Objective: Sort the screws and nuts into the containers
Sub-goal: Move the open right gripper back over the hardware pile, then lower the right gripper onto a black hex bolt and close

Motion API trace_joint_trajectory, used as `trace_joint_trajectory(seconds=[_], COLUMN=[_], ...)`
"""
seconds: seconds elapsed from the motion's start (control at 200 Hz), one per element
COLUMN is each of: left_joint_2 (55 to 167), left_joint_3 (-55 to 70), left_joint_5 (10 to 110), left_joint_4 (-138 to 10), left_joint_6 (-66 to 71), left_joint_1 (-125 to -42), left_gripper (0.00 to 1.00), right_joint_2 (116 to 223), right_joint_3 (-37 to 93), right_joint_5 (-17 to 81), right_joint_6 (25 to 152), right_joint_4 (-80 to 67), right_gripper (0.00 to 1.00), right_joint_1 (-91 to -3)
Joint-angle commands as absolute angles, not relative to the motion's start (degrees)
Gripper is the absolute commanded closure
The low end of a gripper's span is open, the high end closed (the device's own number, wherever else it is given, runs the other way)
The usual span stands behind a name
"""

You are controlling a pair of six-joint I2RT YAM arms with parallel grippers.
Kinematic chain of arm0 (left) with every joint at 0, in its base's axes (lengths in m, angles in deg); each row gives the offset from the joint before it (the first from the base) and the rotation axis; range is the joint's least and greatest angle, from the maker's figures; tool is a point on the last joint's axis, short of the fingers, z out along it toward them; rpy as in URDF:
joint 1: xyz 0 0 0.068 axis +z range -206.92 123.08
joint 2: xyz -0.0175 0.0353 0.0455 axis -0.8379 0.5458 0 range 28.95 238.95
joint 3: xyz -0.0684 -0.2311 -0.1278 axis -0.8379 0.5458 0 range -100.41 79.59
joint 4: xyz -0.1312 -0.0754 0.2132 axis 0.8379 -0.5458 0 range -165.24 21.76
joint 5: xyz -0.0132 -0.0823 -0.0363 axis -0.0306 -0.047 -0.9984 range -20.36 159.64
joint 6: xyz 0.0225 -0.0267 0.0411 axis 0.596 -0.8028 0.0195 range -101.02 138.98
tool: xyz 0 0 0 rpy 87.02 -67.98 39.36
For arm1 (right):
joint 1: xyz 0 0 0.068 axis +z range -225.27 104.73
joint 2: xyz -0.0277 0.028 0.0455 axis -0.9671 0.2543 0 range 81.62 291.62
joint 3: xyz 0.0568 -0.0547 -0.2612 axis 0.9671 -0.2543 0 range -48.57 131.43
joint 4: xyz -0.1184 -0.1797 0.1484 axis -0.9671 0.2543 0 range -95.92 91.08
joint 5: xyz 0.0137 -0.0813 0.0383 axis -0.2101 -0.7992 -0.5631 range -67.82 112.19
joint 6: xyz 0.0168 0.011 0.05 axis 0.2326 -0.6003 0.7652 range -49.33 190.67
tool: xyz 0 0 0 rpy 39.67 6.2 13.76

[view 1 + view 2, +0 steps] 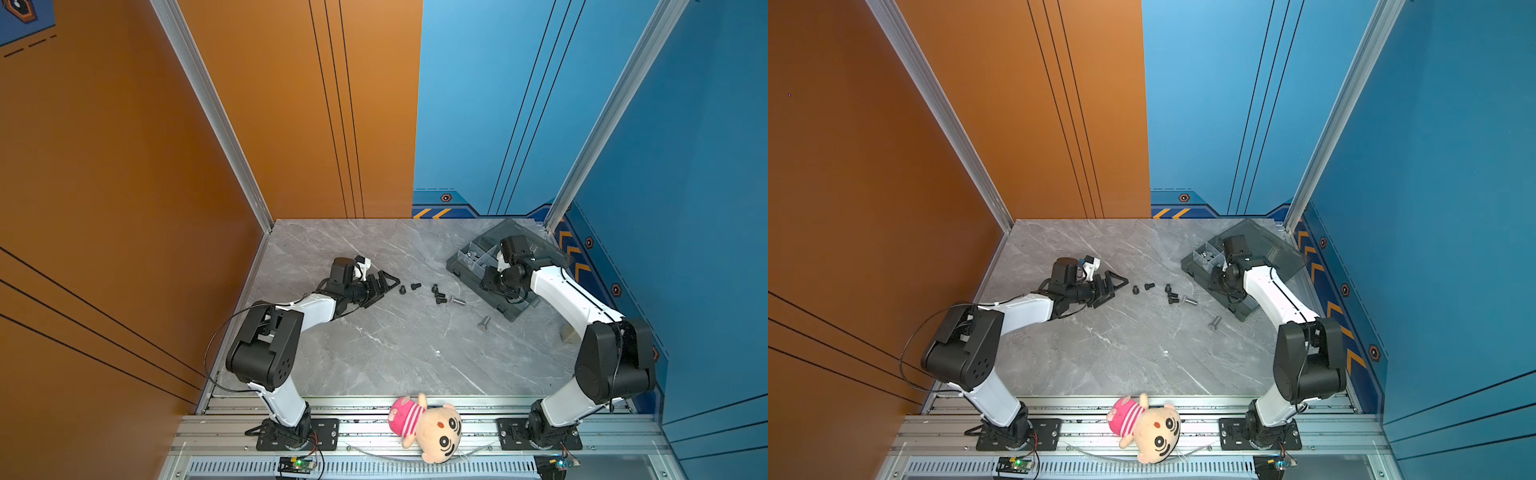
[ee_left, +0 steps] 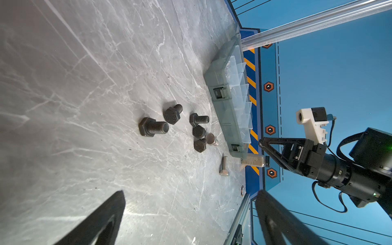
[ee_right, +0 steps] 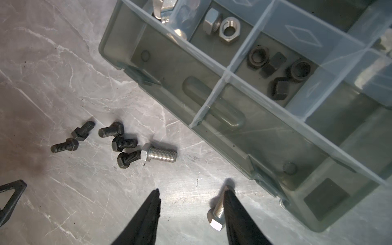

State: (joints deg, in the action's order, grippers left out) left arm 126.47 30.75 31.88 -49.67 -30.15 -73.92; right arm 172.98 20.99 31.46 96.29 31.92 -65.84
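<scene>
Step in hand: as I judge it, picking up the next screw with my right gripper [image 3: 193, 192].
Right fingers: spread apart with nothing between them, hanging over the counter [image 3: 63, 63] by the near wall of the organizer box [image 3: 265, 169].
Left fingers: my left gripper [image 2: 191, 194] is wide open and empty, low beside the black screws [image 2: 153, 127].
Screws: five black ones and a silver screw [image 3: 161, 156] lie loose in a cluster. A second silver screw [image 3: 218, 212] lies just beside my right finger, on its inner side.
Nuts: silver nuts [image 3: 230, 29] share one compartment and black nuts [image 3: 277, 72] the next.
Doing it well: I should shift sideways until the shank lies between my fingers, square them across the thread, descend to the counter and close. The screw will likely roll if nudged. Drop it in a compartment without nuts.
Not a target: the beige jar [image 2: 254, 160] beside the box.
Writing: the black heads carry stamped marks, too small to read. I see no brand on the box.
</scene>
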Motion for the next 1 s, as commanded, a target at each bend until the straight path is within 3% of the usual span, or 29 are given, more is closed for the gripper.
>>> trace_joint_trajectory(seconds=[0.0, 0.34, 0.996], left_joint_2=[124.95, 124.05, 122.85], left_joint_3=[30.64, 30.31, 30.10], left_joint_5=[32.64, 34.46, 35.64], left_joint_4=[-50.50, -53.78, -56.76], left_joint_6=[-29.19, -28.40, -27.52], left_joint_1=[-74.06, -74.07, -74.17], left_gripper=[0.02, 0.02, 0.02], right_joint_2=[174.56, 179.14, 195.19], right_joint_3=[21.70, 25.65, 39.05], right_joint_5=[33.46, 33.39, 29.63], right_joint_6=[92.08, 86.77, 91.63], right_joint_4=[30.75, 28.28, 25.42], right_gripper=[0.49, 0.50, 0.50], right_joint_1=[-63.50, -57.85, -50.76])
